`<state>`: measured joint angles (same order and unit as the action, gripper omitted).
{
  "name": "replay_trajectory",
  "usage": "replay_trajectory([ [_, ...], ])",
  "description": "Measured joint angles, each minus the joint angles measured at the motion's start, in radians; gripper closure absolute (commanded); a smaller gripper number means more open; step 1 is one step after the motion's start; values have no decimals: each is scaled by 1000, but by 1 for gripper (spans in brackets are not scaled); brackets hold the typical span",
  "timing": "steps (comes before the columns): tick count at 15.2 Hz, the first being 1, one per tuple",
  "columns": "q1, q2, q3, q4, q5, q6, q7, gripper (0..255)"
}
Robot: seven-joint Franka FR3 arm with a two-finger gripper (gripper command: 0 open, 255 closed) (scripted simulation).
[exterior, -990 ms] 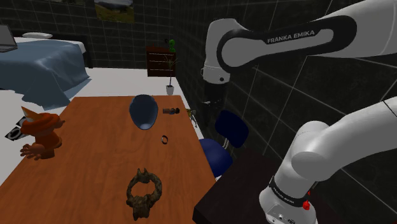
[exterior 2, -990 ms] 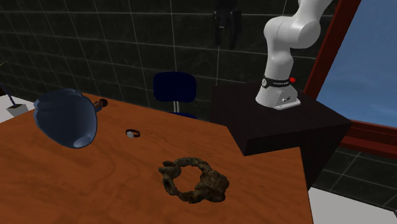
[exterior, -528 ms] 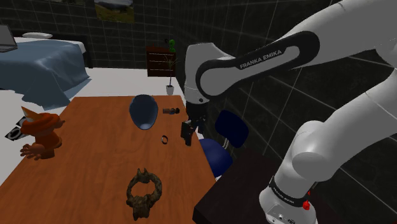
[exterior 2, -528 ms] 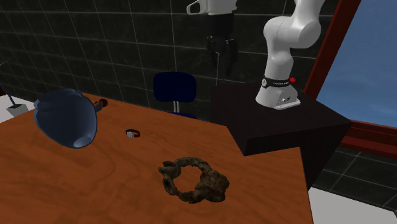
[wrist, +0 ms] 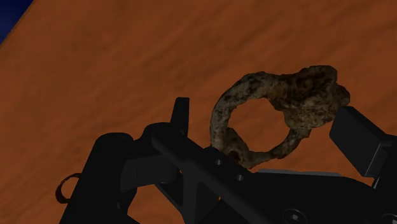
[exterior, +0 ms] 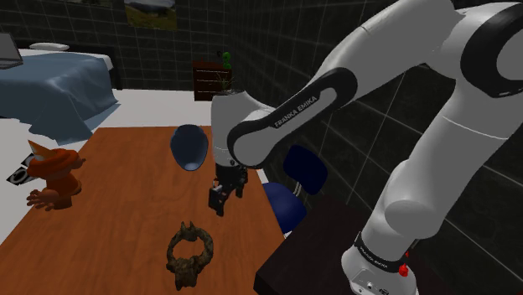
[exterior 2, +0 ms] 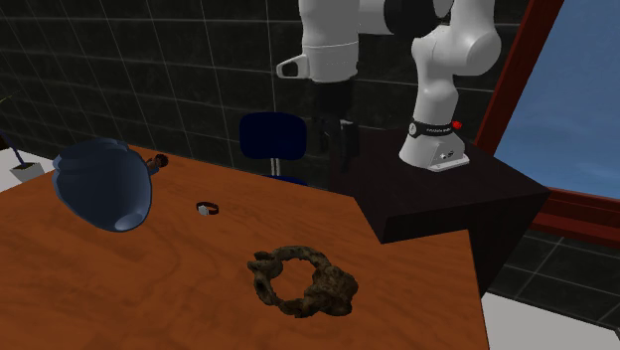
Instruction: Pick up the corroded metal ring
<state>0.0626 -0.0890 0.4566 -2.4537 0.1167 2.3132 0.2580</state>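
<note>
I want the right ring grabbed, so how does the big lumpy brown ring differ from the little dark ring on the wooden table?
The big lumpy brown ring is far larger than the little dark ring. Its band is thick, mottled and knobbly; the little dark ring's is thin and plain. Both lie flat on the wooden table, neither held.

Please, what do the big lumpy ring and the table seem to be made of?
The ring is probably corroded metal: mottled brown-grey, rough, lumpy, matte. The table looks like wood: reddish-brown, faint grain streaks, smooth finish, possibly only veneer.
</note>
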Motion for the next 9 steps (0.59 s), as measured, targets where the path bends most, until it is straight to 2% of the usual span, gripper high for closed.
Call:
replay_trajectory([
  [5,24,216,22,110,-145,91,148,0],
  [9,87,401,-6,234,-276,134,270,0],
])
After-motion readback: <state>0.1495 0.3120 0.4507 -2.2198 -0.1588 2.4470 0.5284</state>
